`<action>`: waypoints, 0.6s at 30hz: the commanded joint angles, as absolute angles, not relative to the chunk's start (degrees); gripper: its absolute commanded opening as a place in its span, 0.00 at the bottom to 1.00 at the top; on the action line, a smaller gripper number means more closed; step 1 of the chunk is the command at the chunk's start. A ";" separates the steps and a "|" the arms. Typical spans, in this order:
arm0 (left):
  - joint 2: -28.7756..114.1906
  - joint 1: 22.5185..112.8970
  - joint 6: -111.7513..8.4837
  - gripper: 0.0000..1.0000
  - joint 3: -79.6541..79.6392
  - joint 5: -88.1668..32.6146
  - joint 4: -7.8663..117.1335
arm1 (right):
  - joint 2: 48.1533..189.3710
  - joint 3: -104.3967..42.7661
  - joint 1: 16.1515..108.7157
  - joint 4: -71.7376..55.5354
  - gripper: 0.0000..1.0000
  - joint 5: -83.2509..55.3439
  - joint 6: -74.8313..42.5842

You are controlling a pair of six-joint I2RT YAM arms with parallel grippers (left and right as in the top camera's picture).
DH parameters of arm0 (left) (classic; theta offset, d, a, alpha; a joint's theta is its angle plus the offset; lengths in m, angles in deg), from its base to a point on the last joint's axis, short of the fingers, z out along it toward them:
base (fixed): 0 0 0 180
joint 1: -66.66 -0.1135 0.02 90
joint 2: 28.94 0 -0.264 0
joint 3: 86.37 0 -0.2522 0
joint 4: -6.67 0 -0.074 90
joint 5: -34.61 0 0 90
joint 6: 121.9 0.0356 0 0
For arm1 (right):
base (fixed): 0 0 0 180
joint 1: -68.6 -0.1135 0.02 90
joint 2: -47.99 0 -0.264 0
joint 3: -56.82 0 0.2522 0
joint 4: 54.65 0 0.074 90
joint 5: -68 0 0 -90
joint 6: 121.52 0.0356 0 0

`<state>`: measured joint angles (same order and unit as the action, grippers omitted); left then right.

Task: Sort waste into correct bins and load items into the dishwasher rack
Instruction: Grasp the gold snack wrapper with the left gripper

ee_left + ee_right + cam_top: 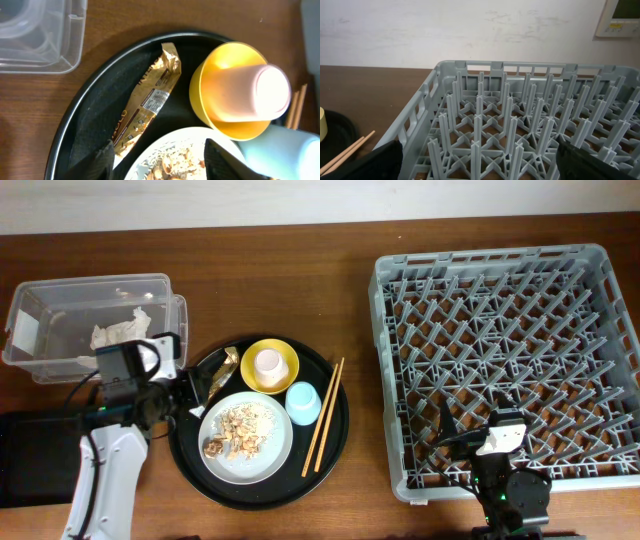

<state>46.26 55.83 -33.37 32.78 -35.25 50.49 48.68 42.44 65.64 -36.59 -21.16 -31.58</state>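
Observation:
A crumpled white napkin lies in the clear box. A flat black tray sits at the lower left. On the round black tray are a gold wrapper, a yellow bowl with the cream-pink cup upside down in it, a light blue cup, chopsticks and a plate with food scraps. My left gripper is open over the plate's edge, beside the wrapper. My right gripper is open and empty above the grey rack.
The rack fills the right side of the table. The left wrist view shows the clear box's corner, the bowl, pink cup and blue cup. The chopstick tips show in the right wrist view.

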 commanded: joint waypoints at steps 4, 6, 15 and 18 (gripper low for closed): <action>51.20 64.51 -28.06 0.62 33.28 -51.34 48.24 | 48.52 42.74 66.01 -36.33 0.98 -21.83 -31.71; 52.84 66.76 -27.21 0.62 33.28 -56.36 46.36 | 48.52 42.74 66.01 -36.33 0.98 -21.83 -31.71; 59.90 67.67 -24.24 0.62 33.28 -58.22 41.95 | 48.52 42.74 66.01 -36.33 0.98 -21.83 -31.71; 61.89 67.67 -23.19 0.62 33.28 -58.24 40.31 | 48.52 42.74 66.01 -36.33 0.98 -21.83 -31.71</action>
